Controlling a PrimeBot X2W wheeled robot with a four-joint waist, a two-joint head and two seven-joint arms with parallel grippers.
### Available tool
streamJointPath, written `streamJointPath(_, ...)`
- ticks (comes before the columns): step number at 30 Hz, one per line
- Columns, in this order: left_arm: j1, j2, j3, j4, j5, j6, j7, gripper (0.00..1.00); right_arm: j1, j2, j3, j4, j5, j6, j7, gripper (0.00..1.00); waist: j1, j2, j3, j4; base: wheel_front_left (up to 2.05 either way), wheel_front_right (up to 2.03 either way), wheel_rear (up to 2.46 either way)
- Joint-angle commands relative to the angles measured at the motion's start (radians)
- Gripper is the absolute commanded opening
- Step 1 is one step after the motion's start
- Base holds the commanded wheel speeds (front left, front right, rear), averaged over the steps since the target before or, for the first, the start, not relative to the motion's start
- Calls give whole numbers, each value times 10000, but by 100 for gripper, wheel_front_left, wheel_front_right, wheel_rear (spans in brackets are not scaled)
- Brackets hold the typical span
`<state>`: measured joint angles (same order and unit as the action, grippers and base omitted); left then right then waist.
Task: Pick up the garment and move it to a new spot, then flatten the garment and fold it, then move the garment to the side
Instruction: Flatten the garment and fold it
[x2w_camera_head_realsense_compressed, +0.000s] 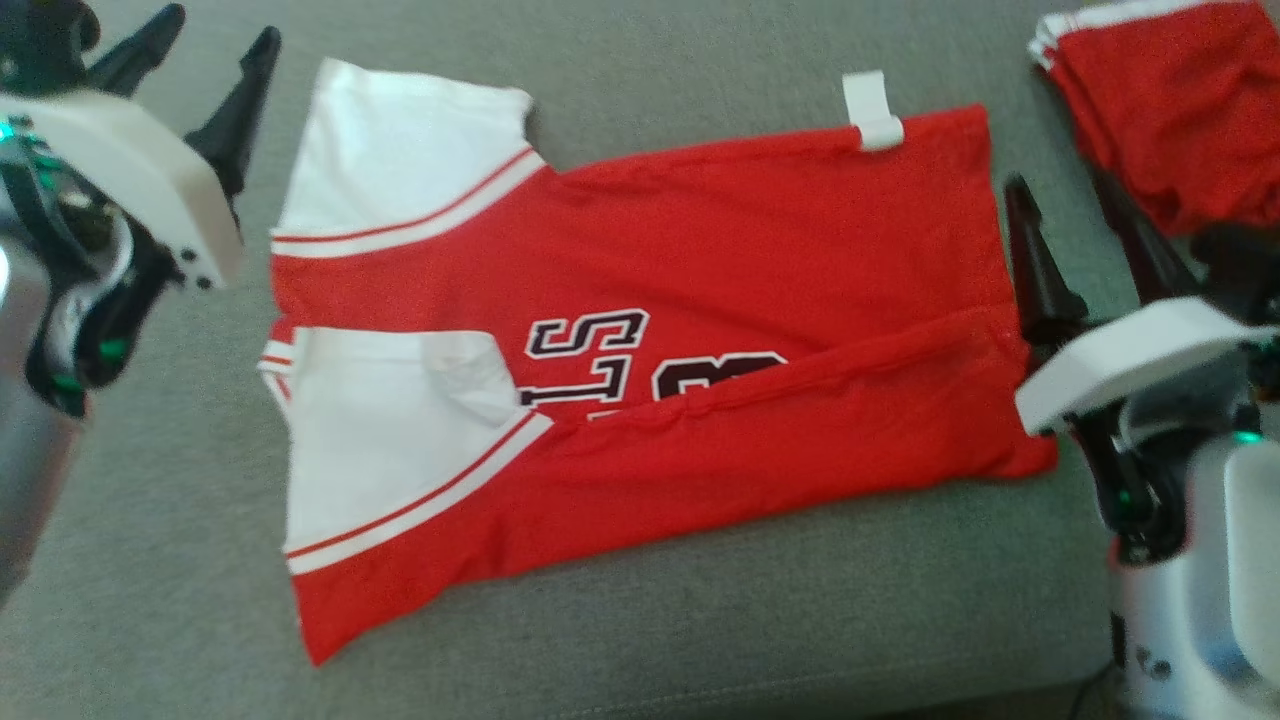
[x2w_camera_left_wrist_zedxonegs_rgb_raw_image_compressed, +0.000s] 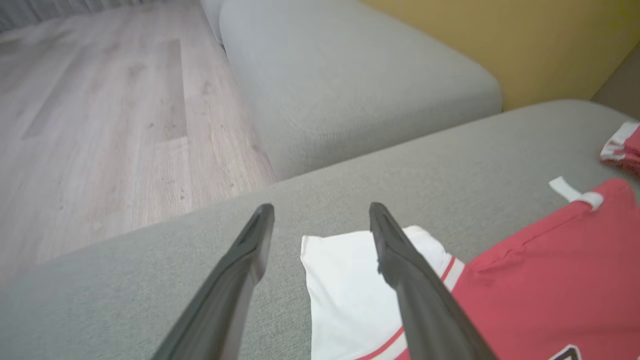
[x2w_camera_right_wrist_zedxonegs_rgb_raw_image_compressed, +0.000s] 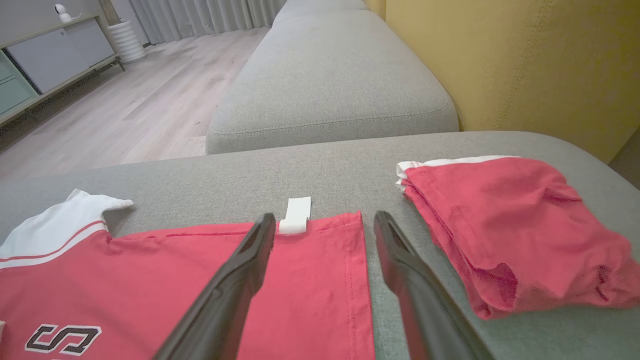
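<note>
The grey sofa (x2w_camera_head_realsense_compressed: 640, 640) carries the red jersey (x2w_camera_head_realsense_compressed: 700, 250) mid-frame, its lower edge folded over. The left pincer (x2w_camera_head_realsense_compressed: 222, 25) and right pincer (x2w_camera_head_realsense_compressed: 1057, 182) flank it, both released. Grabbing only one layer could pull the loose fold open.

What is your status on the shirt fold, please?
Left claw open, right claw open, both empty. Shirt flat on couch, near edge folded over. Red pile to its right, apart.
</note>
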<state>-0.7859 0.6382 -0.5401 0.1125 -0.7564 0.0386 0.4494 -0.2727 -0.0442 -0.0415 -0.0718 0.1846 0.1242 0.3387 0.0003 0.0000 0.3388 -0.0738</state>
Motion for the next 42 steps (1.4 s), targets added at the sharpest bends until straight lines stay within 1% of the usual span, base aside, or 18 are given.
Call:
streamJointPath(1, -537, 519, 410, -108, 105, -47, 80, 100, -328, -60, 302, -419, -11, 65, 41, 100, -3, 0, 593, -528, 0, 0, 0)
streamJointPath(5, -1150, 449, 274, 879, 166, -143, 503, 100, -866, -60, 788, -449, -21, 65, 93, 100, -3, 0, 1192, -955, 0, 0, 0)
streamJointPath(8, -1424, 542, 130, 1467, 278, -250, 789, 100, -1166, -60, 1067, -504, -2, 65, 66, 100, -3, 0, 1596, -1191, 0, 0, 0)
streamJointPath(14, -1772, 497, 35, 2322, 354, -270, 958, 100, -1349, -60, 1317, -574, 12, 65, 5, 100, -3, 0, 2050, -1393, 0, 0, 0)
streamJointPath(20, -1826, 498, -185, 2797, 314, -386, 1391, 100, -1358, -60, 1411, -506, 70, 65, -68, 100, -3, 0, 2140, -1427, 0, 0, 0)
streamJointPath(25, -1965, 492, -180, 2938, 369, -180, 1442, 100, -1541, -60, 1485, -483, 81, 65, -101, 100, -3, 0, 2238, -1456, 0, 0, 0)
streamJointPath(29, -1987, 361, -277, 3019, 228, -204, 1749, 100, -1688, -129, 1619, -432, 114, 65, -79, 100, -3, 0, 2287, -1438, 0, 0, 0)
streamJointPath(30, -1984, 324, -297, 3023, 181, -210, 1828, 87, -1738, -162, 1646, -407, 115, 65, -67, 100, -3, 0, 2285, -1417, 0, 0, 0)
streamJointPath(31, -1979, 292, -324, 3016, 146, -217, 1902, 68, -1799, -196, 1677, -377, 126, 65, -47, 100, -3, 0, 2278, -1392, 0, 0, 0)
streamJointPath(32, -1980, 260, -349, 2991, 130, -216, 1942, 40, -1873, -238, 1708, -341, 139, 65, -15, 100, -3, 0, 2263, -1356, 0, 0, 0)
streamJointPath(33, -1992, 213, -351, 2952, 111, -209, 1927, 24, -1958, -287, 1720, -293, 151, 65, 30, 100, -3, 0, 2244, -1306, 0, 0, 0)
streamJointPath(34, -2011, 168, -343, 2909, 109, -195, 1864, 5, -2065, -345, 1735, -224, 166, 65, 87, 100, -3, 0, 2218, -1250, 0, 0, 0)
streamJointPath(35, -2035, 132, -332, 2868, 126, -174, 1773, 0, -2189, -421, 1758, -133, 168, 65, 160, 100, -3, 0, 2190, -1191, 0, 0, 0)
streamJointPath(42, -2176, -209, -224, 2459, 280, -216, 656, 0, -3304, -1103, 1824, 1025, 164, 65, 1027, 100, -3, 0, 1840, -592, 0, 0, 0)
